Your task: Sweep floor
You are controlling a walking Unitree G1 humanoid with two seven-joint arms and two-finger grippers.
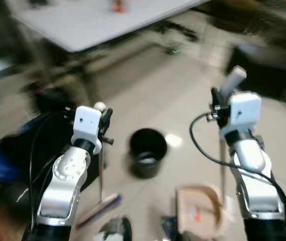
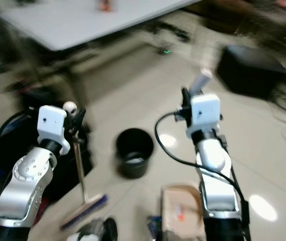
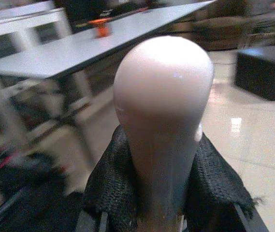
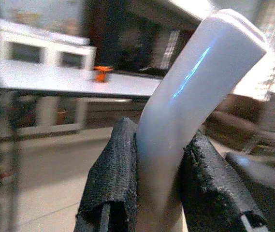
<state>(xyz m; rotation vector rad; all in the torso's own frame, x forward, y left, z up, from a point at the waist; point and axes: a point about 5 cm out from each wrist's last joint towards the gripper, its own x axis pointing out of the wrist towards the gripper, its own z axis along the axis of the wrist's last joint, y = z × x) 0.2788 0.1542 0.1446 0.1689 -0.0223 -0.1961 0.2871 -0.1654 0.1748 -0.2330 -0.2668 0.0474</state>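
1. Down at the near edge of the left eye view lies the broom head (image 1: 100,208) on the tiled floor (image 1: 183,95). Its thin pole rises to the left gripper (image 1: 104,120), clamped just under the rounded knob, likely to steer the sweep. A dustpan (image 1: 203,208) sits beside it, with a black bin (image 1: 147,152) just beyond.
2. Right eye view, blurred: right gripper (image 2: 190,98) raised at chest height, forearm upright, holding the dustpan handle (image 2: 201,80); its shaft drops to the pan.
3. Left wrist view: padded fingers (image 3: 113,188) squeeze the pale broom knob (image 3: 162,96), and a counter (image 3: 103,43) stands behind.
4. Right wrist view: both pads (image 4: 113,179) pinch the curved grey handle tight.
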